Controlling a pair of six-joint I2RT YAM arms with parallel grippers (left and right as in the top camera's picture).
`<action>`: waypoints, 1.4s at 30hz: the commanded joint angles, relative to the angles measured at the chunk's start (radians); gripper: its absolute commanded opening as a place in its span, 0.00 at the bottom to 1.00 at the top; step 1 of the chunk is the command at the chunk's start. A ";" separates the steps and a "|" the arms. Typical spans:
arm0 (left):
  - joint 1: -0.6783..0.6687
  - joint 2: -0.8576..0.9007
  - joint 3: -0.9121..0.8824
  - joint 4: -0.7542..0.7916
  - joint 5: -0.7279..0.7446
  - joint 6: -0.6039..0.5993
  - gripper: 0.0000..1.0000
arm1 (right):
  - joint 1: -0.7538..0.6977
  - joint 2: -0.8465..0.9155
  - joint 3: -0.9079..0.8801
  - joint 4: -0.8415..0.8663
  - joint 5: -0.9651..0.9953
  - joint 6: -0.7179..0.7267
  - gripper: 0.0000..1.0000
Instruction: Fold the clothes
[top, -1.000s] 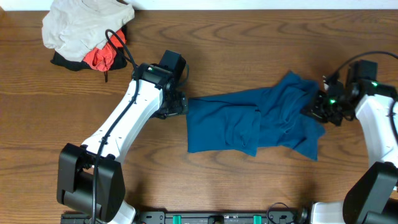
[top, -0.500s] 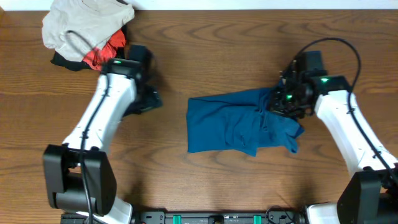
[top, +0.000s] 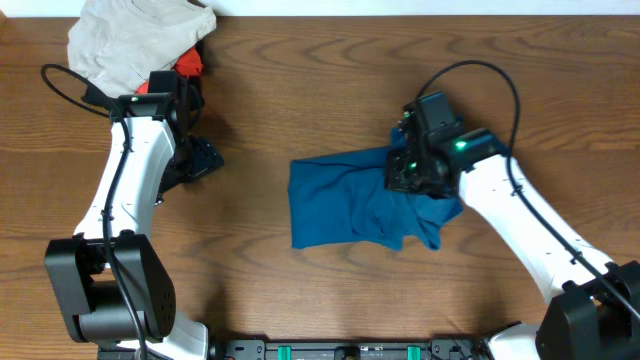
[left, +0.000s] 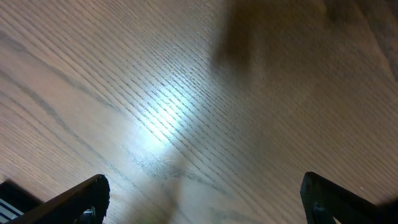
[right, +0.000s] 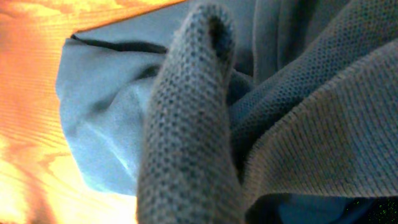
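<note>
The clothes, one deep teal-blue shirt (top: 340, 205), lie bunched in the middle of the wooden table (top: 300, 90). My right gripper (top: 405, 172) is over the shirt's right part, shut on a fold of the cloth. In the right wrist view the lifted teal knit (right: 186, 143) fills the frame and hides the fingers. My left gripper (top: 200, 160) stands well left of the shirt, apart from it. In the left wrist view its fingers (left: 84, 200) are wide open over bare wood, with nothing between them.
A pile of other garments sits at the back left corner: pale beige-grey cloth (top: 135, 40) over orange-red (top: 188, 66) and black pieces. The left arm's wrist is close to this pile. The table's far edge runs along the top.
My right gripper has carried the shirt's right end leftward over the rest, shortening the cloth. The left arm has swung left and back, away from the shirt's left edge.
</note>
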 joint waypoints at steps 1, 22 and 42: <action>0.000 0.000 0.002 -0.003 0.003 0.009 0.98 | 0.062 -0.021 0.056 0.004 0.097 0.053 0.01; 0.001 0.003 -0.043 0.056 0.002 0.009 0.98 | 0.290 -0.018 0.215 -0.056 0.342 0.084 0.01; 0.005 0.003 -0.101 0.069 -0.054 -0.007 0.98 | 0.508 0.172 0.215 0.017 0.340 0.064 0.03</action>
